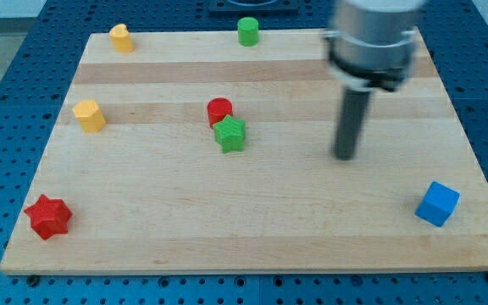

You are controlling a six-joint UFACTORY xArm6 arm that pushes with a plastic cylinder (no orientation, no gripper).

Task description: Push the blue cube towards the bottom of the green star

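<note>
The blue cube [437, 204] sits near the board's bottom right corner. The green star [230, 134] lies near the board's middle, touching a red cylinder [219, 110] just above it. My tip [345, 157] is on the board right of centre, up and to the left of the blue cube and well to the right of the green star. It touches no block.
A green cylinder [247, 31] stands at the top edge. A yellow block [121, 38] is at the top left, another yellow block [89, 115] at the left. A red star [48, 216] lies at the bottom left. The wooden board [252, 237] rests on a blue pegboard.
</note>
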